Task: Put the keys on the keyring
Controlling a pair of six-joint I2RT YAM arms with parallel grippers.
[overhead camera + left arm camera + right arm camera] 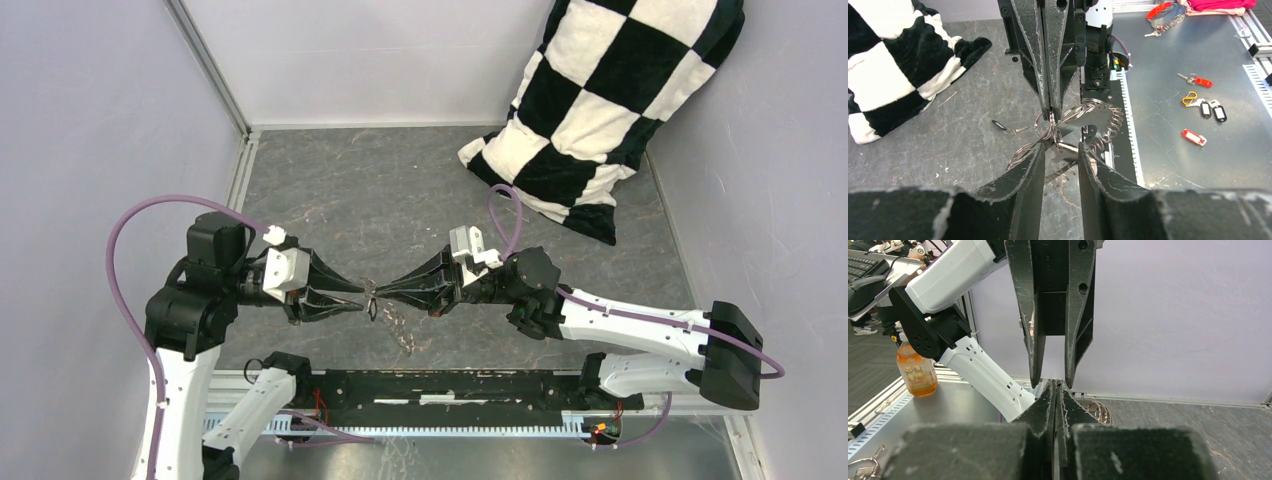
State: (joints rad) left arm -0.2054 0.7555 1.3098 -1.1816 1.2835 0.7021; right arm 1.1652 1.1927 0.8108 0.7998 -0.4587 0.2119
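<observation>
My left gripper (pixel 360 297) and right gripper (pixel 378 292) meet tip to tip above the table's near middle. The right gripper (pixel 1050 114) is shut on a loop of the keyring (pixel 1108 120), a toothed wreath of small rings whose remainder hangs in the air. The left gripper (pixel 1062 146) is open. One key's silvery blade (pixel 1068 147) lies across the gap at its tips; contact is unclear. Another key with a black head (pixel 998 123) lies on the table to the left. In the right wrist view, the shut right gripper (pixel 1058 385) faces the left fingers (pixel 1035 375).
A black-and-white checkered cushion (pixel 600 110) leans in the far right corner. A black rail (pixel 450 385) runs along the near edge. Coloured key tags (pixel 1205 110) lie on the metal bench beyond it. An orange drink bottle (pixel 915 367) stands there too.
</observation>
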